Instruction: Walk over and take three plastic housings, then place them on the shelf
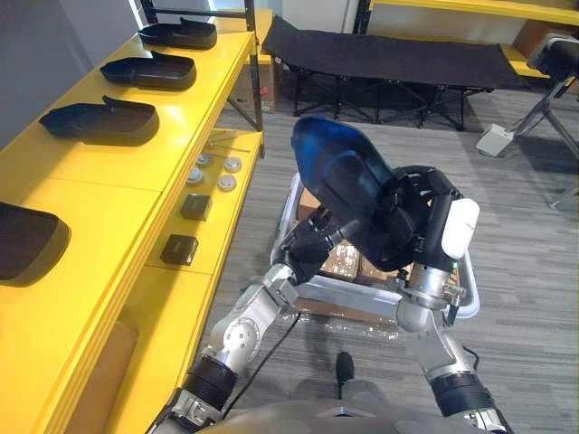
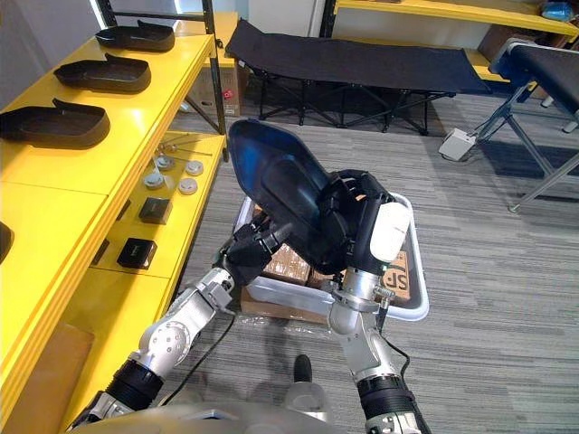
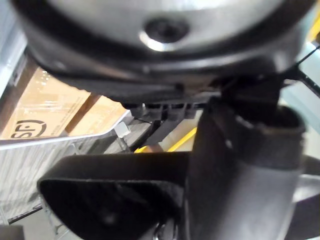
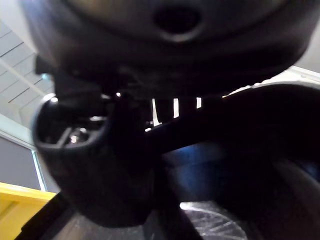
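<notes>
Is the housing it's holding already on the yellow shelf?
No, the right robot hand holds the housing up over the white bin, apart from the yellow shelf.

Yellow shelf (image 1: 118, 181), four black housings (image 1: 99, 122) on top, white crate (image 2: 289, 297) on grey floor (image 1: 525, 253)

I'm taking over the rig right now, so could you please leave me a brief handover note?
The right robot hand is curled on one dark plastic housing, held over the grey bin.
Four housings lie on the yellow shelf at the robot's left.
To do: carry the held housing to the shelf and set it down.
</notes>
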